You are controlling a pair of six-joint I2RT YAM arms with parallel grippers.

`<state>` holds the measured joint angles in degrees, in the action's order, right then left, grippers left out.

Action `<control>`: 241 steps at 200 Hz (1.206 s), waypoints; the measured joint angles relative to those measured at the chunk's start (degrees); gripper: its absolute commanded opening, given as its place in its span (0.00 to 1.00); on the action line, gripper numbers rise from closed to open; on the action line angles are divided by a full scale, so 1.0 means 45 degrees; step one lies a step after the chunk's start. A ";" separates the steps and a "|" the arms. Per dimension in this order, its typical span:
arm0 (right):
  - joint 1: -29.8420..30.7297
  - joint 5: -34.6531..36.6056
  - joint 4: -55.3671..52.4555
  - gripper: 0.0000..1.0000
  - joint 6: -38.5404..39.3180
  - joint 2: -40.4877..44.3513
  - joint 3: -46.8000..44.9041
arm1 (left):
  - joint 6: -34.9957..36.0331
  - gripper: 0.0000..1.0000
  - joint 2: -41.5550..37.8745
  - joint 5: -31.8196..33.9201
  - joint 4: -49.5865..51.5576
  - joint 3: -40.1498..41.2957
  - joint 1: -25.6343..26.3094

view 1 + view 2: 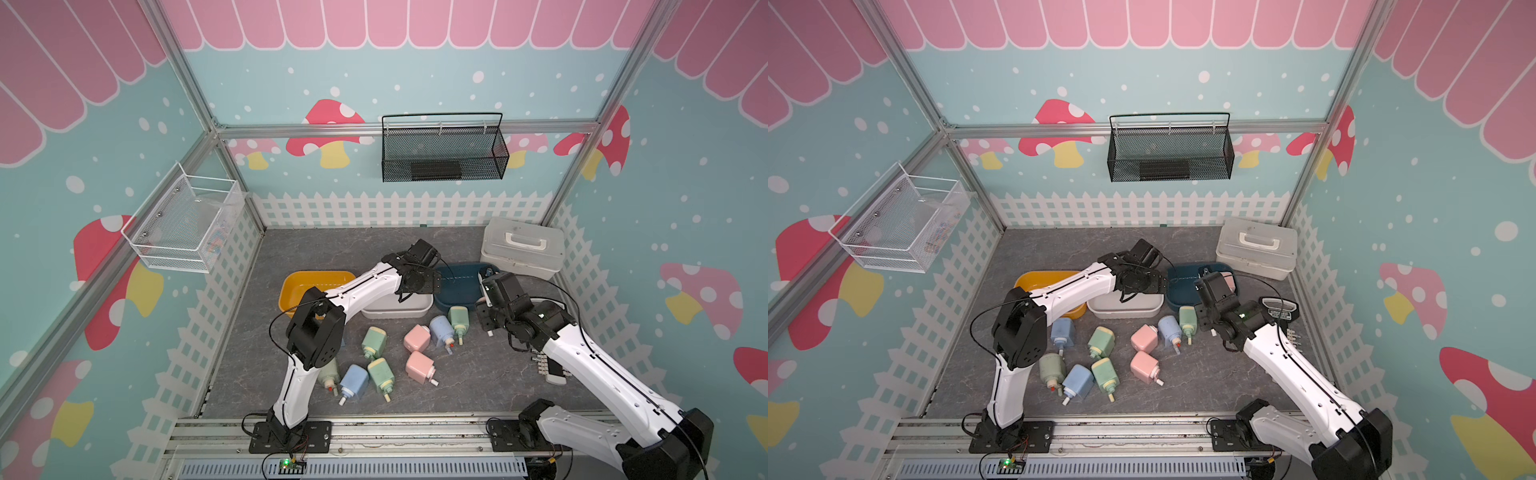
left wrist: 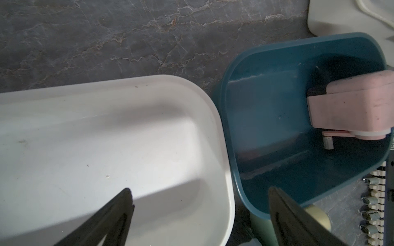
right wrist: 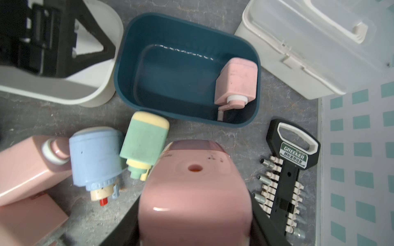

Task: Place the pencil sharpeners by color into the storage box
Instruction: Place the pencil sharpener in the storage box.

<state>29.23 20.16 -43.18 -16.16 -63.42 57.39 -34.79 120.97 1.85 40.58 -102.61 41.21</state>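
- Tabletop (image 1: 478,386): grey stone-look slab with fence-printed walls close on three sides. The front half is crowded and the back strip behind the bins is free
- White lidded case (image 1: 521,247): far right corner, just behind the blue bin, so there is little swing room on that side
- Three open bins in a row: yellow bin (image 1: 299,286), white bin (image 1: 395,309), blue bin (image 1: 457,286). White and blue rims sit just beside each other, and the white floor shows bare
- Left gripper (image 2: 200,202): fingers (image 2: 125,204) spread wide with nothing between them, hovering over the seam between the white and blue bins. Judged a likely obstacle to anything entering the blue bin from that side
- Right gripper (image 3: 195,213): clamped across the flanks of the held pink sharpener (image 3: 191,187), pencil-hole face toward the wrist camera, carried at the blue bin's near side
- Socket rack (image 3: 287,170): lies flat near the blue bin's right wall, best avoided on the way down
- Loose sharpeners (image 1: 1104,374): nine on the table in pink, green and blue, lying on their sides, several touching. Green sharpener (image 3: 145,136) rests against the blue bin's near wall
- Binned pink sharpener (image 3: 236,78): lies against one end wall, most of that floor open beside it
- Handling, judged: rigid glossy shells, probably light and somewhat slippery. Best gripped on the flat body sides
- Crank stub (image 3: 220,115): thin, looks snag-prone on rims, poor place to hold
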 measured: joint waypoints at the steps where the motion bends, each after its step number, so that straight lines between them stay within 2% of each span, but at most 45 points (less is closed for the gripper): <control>1: -0.0019 0.0005 0.0034 0.00 0.0015 -0.0029 0.0010 | -0.0010 0.99 0.0005 -0.0019 0.0000 0.0000 -0.0005; 47: -0.0913 -0.0986 0.1749 0.00 0.0316 -0.1394 0.0491 | -0.0219 0.99 0.0165 -0.0607 0.0126 -0.0092 -0.0097; 139: -0.1991 -0.3211 0.2555 0.01 0.0505 -0.4439 0.2021 | -0.0325 0.99 0.1219 -0.1491 0.0180 -0.0967 -0.0146; 241: -0.2322 -0.2637 0.1865 0.07 0.0544 -0.7495 0.4634 | -0.0801 0.99 0.1783 -0.1603 0.0204 -0.1627 -0.0311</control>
<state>18.79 8.29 -34.79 -13.72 -97.14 78.24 -38.39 128.99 -5.37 41.50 -109.93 39.81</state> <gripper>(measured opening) 0.541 0.990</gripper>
